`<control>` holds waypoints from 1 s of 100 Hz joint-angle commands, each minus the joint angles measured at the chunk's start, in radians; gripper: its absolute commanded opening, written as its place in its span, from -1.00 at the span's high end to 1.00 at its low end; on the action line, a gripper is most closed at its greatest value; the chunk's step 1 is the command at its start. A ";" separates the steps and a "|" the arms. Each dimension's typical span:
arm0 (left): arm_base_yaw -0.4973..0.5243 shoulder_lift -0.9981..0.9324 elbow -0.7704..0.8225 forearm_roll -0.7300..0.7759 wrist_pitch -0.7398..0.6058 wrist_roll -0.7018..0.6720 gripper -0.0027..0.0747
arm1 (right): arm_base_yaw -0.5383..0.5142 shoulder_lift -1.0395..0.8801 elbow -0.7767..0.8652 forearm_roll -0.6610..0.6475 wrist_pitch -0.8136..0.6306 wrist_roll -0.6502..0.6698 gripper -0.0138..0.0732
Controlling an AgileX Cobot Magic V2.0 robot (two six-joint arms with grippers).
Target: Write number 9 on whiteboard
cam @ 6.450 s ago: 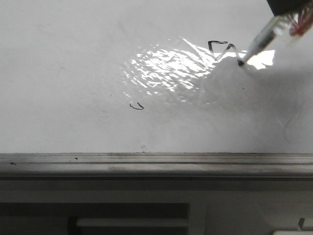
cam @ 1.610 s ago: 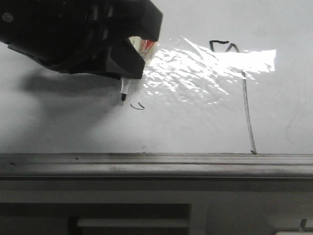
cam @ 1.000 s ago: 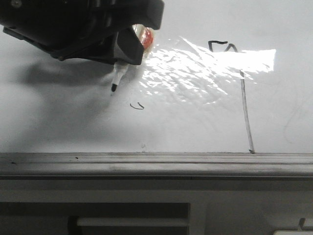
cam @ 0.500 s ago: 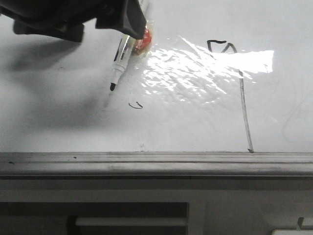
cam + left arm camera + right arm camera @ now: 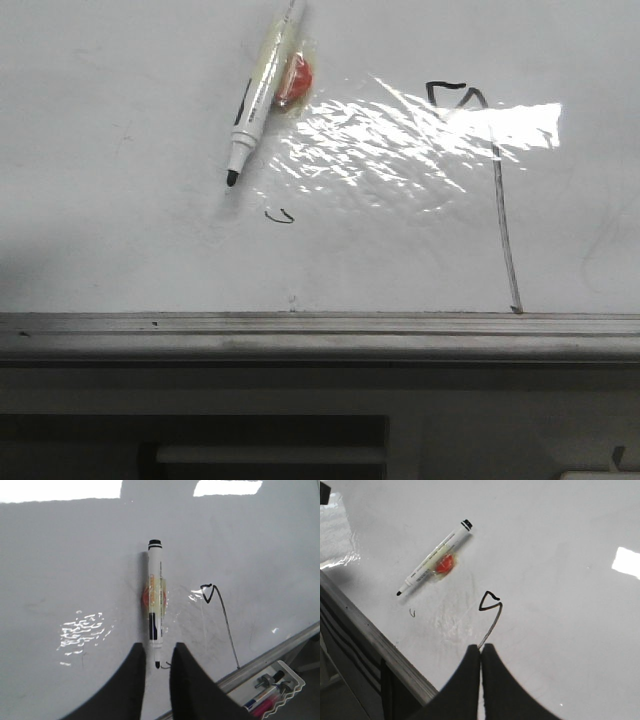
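The number 9 [image 5: 500,200] is drawn in thin black line on the whiteboard [image 5: 120,230], a small angular loop over a long tail that reaches the grey rail [image 5: 320,325]. It also shows in the left wrist view [image 5: 220,620] and the right wrist view [image 5: 490,607]. A white marker [image 5: 258,95] with an orange blob on its side lies loose on the board, tip uncapped; it also shows in the left wrist view [image 5: 155,600] and the right wrist view [image 5: 432,560]. My left gripper [image 5: 158,652] is open above the marker's tip, not touching it. My right gripper [image 5: 481,650] is shut and empty over the 9's tail.
A tiny black squiggle [image 5: 279,216] sits just below the marker's tip. Bright glare [image 5: 400,140] covers the wrinkled film in the middle of the board. A white tray [image 5: 280,687] with spare markers stands beyond the rail in the left wrist view.
The left gripper let go of the marker and drew back out of the front view. The marker now lies loose on the board. The 9's tail was drawn earlier on.
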 commanded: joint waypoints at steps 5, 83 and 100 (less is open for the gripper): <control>-0.023 -0.101 0.044 0.016 0.010 0.003 0.98 | 0.000 -0.031 -0.005 -0.062 -0.043 0.016 0.78; -0.009 -0.143 0.130 0.205 -0.077 0.012 0.98 | 0.000 -0.031 -0.005 -0.066 -0.043 0.016 0.78; 0.139 -0.143 0.238 0.557 -0.069 -0.202 0.98 | 0.000 -0.031 -0.005 -0.066 -0.043 0.016 0.78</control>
